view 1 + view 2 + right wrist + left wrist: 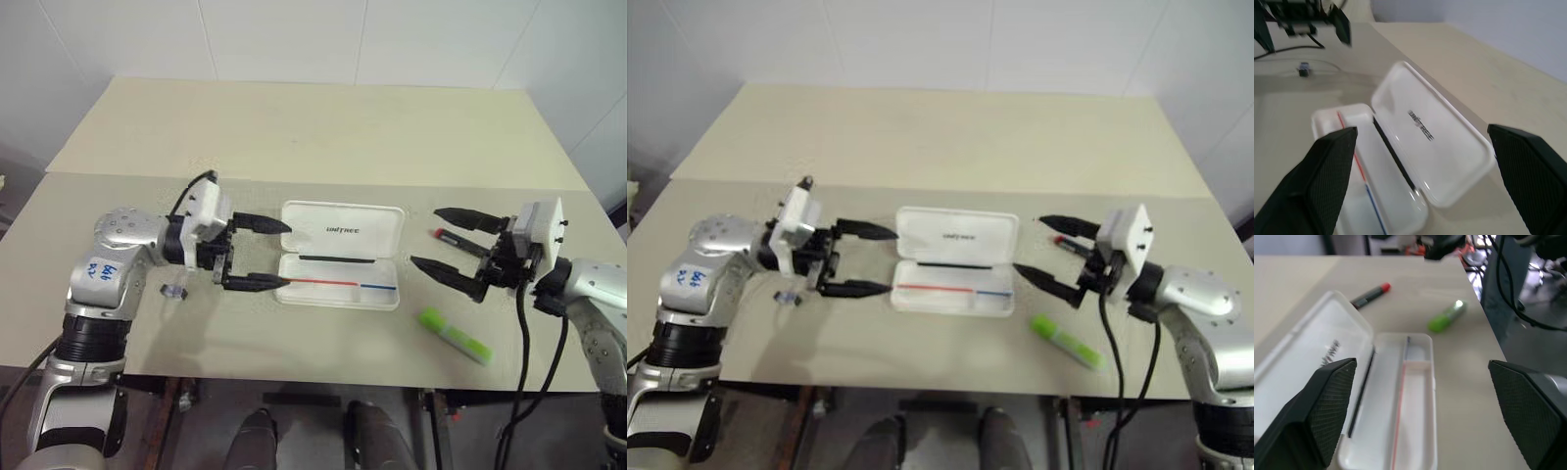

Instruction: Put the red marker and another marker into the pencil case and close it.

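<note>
Beige laminate table [294,127], items L to R:

1. Small dark clip-like obj. [174,291], near L edge, beside L arm; too small to identify.
2. Left gripper [260,254], two black fingers spread wide, empty, pointing R at case's L end. Prob. placed to steady or later shut the lid.
3. Flat white hard-plastic pencil case [341,254], centre, lid laid back on far side, "UNITREE" print up; tray w/ red-blue line on near side. Open so markers can drop in; nothing inside yet.
4. Right gripper [446,240], fingers wide apart, empty, pointing L, just R of case.
5. Slim black-barrel red marker [449,236], flat on table, between R gripper's fingers in head view; looks like next pick.
6. Chunky lime-green highlighter [455,336], near R, lying diagonal, apart from case, untouched.
</note>
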